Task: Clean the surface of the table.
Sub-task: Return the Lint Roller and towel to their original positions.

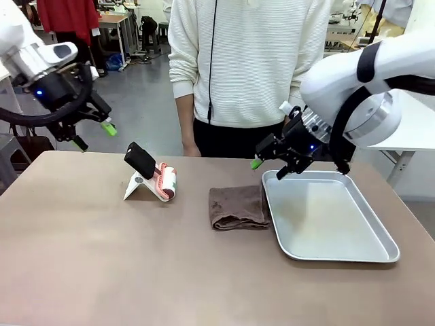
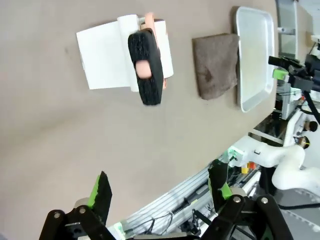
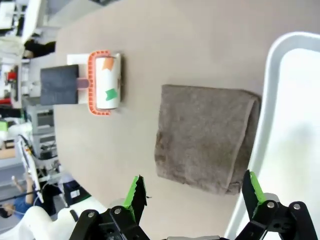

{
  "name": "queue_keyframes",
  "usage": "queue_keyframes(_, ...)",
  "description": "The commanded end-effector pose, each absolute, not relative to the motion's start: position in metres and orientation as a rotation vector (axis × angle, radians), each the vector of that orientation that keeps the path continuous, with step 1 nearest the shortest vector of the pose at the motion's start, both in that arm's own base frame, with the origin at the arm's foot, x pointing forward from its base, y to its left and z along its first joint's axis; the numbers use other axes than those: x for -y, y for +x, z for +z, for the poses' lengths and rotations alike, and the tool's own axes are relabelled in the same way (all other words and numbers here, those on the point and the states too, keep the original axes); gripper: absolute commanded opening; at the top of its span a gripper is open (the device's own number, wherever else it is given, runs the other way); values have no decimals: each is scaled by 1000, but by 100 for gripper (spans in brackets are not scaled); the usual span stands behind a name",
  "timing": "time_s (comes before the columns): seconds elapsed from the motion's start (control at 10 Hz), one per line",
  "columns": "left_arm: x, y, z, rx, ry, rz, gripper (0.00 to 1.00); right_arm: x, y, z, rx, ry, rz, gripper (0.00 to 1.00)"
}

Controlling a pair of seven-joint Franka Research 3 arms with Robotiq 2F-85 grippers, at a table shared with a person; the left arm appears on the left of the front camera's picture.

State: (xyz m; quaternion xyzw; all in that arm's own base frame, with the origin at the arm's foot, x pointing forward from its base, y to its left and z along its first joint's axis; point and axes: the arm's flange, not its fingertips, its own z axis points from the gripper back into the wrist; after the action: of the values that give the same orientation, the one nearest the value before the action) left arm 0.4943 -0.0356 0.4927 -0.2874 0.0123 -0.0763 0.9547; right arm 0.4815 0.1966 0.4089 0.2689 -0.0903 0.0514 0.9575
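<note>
The brownish-tan table carries a lint roller with a black handle, leaning on a white stand at mid-left. A folded brown cloth lies at the centre, touching a silver tray. My left gripper hangs open above the table's far left corner with nothing in it. It looks down on the roller and cloth. My right gripper hovers open over the tray's far left corner. Its fingers straddle the cloth from above, and the roller lies farther off.
A person in a white sweater stands at the far edge, one hand partly in sight. The tray has nothing in it. The near edge of the table is bare.
</note>
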Motion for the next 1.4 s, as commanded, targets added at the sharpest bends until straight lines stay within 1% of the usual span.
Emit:
queue_keyframes(0.0, 13, 455, 488, 38, -721, -230, 100, -179, 448, 414, 183, 674, 60, 100)
queue_keyframes(0.2, -13, 419, 477, 68, -883, -325, 100, -132, 412, 419, 162, 878, 48, 100)
queue_keyframes(0.3, -24, 404, 467, 92, -927, -333, 100, -99, 395, 425, 160, 985, 46, 100)
queue_keyframes(0.4, -33, 394, 457, 88, -1000, -357, 100, -67, 377, 431, 183, 1087, 41, 100)
queue_keyframes(0.6, -53, 387, 439, 188, -1142, -279, 100, 4, 351, 433, 209, 1307, 18, 100)
queue_keyframes(0.7, -62, 387, 436, 254, -1232, -264, 100, 39, 347, 428, 214, 1357, -57, 100)
queue_keyframes(0.8, -71, 388, 433, 291, -1289, -287, 100, 69, 346, 418, 181, 1406, -80, 100)
queue_keyframes(0.9, -82, 393, 426, 294, -1330, -308, 100, 101, 344, 405, 141, 1481, -79, 100)
queue_keyframes(1.0, -92, 397, 420, 315, -1377, -289, 100, 126, 342, 392, 130, 1550, -59, 100)
queue_keyframes(1.1, -99, 399, 416, 352, -1426, -269, 100, 142, 339, 378, 142, 1583, -95, 100)
queue_keyframes(1.2, -101, 399, 416, 353, -1412, -214, 100, 148, 338, 367, 170, 1595, -123, 100)
queue_keyframes(1.3, -99, 403, 413, 264, -1360, -184, 100, 144, 338, 360, 215, 1591, -134, 100)
